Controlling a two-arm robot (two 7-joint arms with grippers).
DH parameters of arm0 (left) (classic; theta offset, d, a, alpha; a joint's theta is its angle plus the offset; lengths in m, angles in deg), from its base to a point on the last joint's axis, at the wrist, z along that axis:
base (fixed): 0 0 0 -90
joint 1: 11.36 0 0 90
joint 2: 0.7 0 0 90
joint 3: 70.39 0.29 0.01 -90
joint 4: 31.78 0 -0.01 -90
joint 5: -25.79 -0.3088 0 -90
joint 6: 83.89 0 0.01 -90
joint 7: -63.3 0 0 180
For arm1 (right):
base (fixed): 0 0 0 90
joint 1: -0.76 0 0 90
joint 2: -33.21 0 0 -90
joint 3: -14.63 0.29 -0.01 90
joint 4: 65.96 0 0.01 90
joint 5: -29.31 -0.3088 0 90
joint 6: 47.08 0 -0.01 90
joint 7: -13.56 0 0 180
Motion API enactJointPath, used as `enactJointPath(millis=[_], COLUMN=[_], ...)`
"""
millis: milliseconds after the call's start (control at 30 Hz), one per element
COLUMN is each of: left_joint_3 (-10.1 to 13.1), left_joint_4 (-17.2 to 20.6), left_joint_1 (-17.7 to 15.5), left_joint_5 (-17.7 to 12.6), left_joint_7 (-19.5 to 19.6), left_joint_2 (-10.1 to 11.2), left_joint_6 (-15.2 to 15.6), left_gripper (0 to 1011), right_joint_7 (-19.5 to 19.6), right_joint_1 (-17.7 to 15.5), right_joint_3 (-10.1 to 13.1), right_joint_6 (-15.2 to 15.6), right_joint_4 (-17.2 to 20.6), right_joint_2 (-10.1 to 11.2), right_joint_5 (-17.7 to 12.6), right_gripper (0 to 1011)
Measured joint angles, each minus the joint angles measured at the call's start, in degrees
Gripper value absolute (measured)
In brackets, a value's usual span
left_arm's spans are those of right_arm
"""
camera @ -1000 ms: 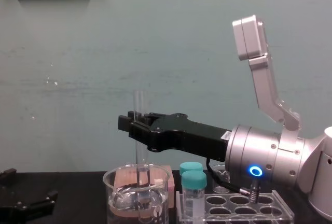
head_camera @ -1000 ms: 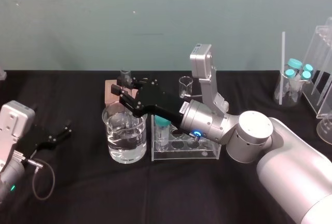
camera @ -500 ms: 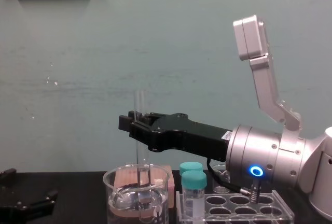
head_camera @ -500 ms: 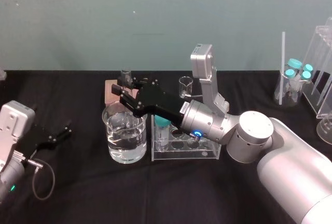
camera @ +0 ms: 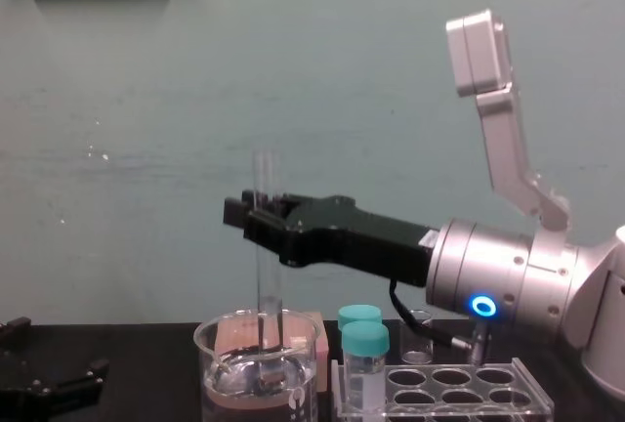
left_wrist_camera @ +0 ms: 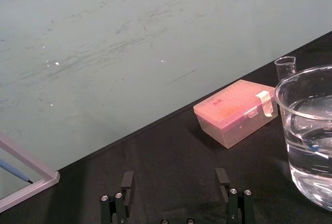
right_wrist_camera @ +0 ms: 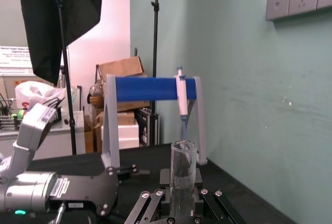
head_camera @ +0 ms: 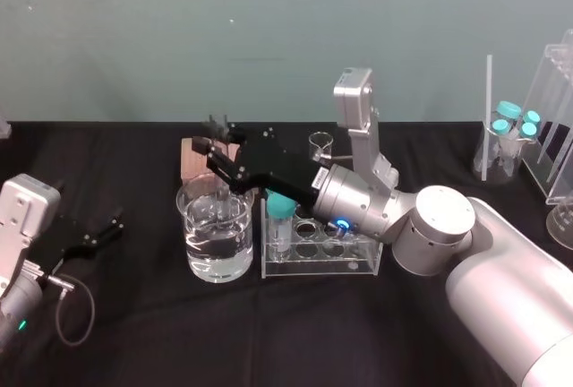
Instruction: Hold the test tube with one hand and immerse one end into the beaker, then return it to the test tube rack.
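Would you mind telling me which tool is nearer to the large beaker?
Right. The right tool hovers just above the beaker, gripping the test tube; the left tool sits well off to the beaker's left, open.

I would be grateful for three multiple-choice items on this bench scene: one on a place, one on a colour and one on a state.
1. Where is the lower end of the test tube?
A. flat on the table
B. inside the beaker
C. in the pink box

2. What colour are the caps of the vials standing in the test tube rack?
A. teal
B. red
C. yellow

3. What state is the left gripper in?
A. shut on a vial
B. shut on a cable
C. open, holding nothing

Answers:
1 B: the right gripper holds the tube upright, and its lower end reaches down into the beaker.
2 A: both caps in the chest view are teal.
3 C: its fingers stand apart with nothing between them, at the table's left.
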Motion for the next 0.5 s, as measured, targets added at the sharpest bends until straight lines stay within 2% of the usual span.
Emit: enactJointPath(millis=[233,500], left_joint_3=[0.00,0.00], left_joint_4=[0.00,0.00], left_joint_1=[0.00,0.00], left_joint_5=[0.00,0.00], left_joint_7=[0.00,0.00], left_joint_2=[0.00,0.00], left_joint_6=[0.00,0.00], left_gripper=[1000,1000], right_joint_7=[-0.02,1.43], right_joint_1=[0.21,0.16], right_joint_3=[0.54,2.82], right_joint_6=[-0.91,-2.68], right_joint_4=[2.53,8.77], right_joint_2=[0.64,2.49], right_joint_5=[-0.30,-1.19], right_gripper=[231,231])
